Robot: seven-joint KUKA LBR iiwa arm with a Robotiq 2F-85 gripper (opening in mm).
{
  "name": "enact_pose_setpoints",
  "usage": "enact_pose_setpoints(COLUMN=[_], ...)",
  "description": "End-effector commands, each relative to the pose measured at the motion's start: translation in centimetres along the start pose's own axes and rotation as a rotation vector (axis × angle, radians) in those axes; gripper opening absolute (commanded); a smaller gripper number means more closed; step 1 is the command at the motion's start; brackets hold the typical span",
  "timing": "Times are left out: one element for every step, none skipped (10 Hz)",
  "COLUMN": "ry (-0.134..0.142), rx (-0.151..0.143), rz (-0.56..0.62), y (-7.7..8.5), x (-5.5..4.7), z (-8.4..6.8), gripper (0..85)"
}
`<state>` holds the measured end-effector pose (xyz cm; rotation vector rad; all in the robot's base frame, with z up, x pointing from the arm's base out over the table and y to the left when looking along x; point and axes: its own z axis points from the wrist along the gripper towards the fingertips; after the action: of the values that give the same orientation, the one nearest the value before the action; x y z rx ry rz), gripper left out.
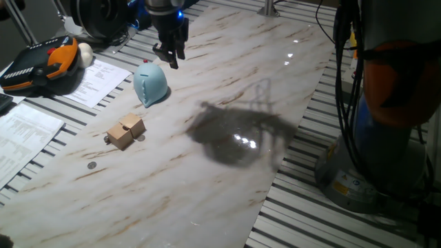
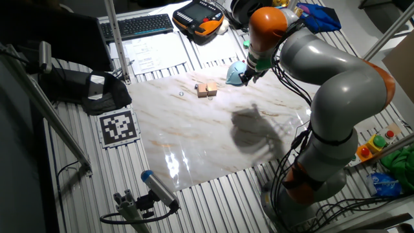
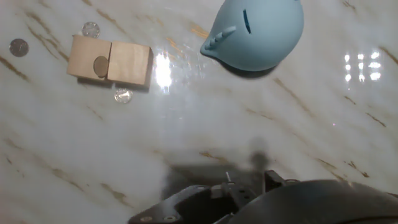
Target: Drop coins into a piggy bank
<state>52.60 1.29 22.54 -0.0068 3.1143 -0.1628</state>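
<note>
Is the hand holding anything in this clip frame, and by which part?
No: the hand hangs above the pale blue rounded plastic piggy bank, and no coin is visible between its fingers.

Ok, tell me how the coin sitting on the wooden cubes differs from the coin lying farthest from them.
The coin on the cubes rests raised on the wooden cubes, at the seam between the two; the far coin lies flat on the marble table. The first touches the cubes; the second lies well apart from them, alone. Both are small round discs, and neither is in the piggy bank.
</note>
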Motion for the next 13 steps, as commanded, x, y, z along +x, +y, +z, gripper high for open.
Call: enact_pose_setpoints(ry=[0.000, 0.001, 0.003, 0.003, 0.001, -0.002, -0.004, -0.006, -0.009, -0.012, -0.018, -0.019, -0.011], rx=[0.003, 0.001, -0.005, -0.006, -0.008, 0.003, 0.018, 0.027, 0.027, 0.021, 0.014, 0.011, 0.035], rz=[0.007, 0.017, 0.029, 0.037, 0.049, 0.053, 0.056, 0.067, 0.079, 0.094, 0.107, 0.110, 0.095], y=[0.5, 1.0, 1.6, 2.3, 2.9, 3.6, 4.3, 5.3, 6.3, 7.3, 7.9, 8.2, 8.1], x=[-0.3, -0.5, -0.8, -1.2, -1.6, -2.0, -2.3, -2.5, -2.6, -2.5, -2.5, -2.7, -2.9], z=[0.3, 0.6, 0.8, 1.3, 1.7, 2.2, 2.6, 3.3, 3.9, 4.6, 5.1, 5.6, 5.7], gripper=[0.0, 0.0, 0.0, 0.0, 0.0, 0.0, 0.0, 0.0, 0.0, 0.0, 0.0, 0.0, 0.0])
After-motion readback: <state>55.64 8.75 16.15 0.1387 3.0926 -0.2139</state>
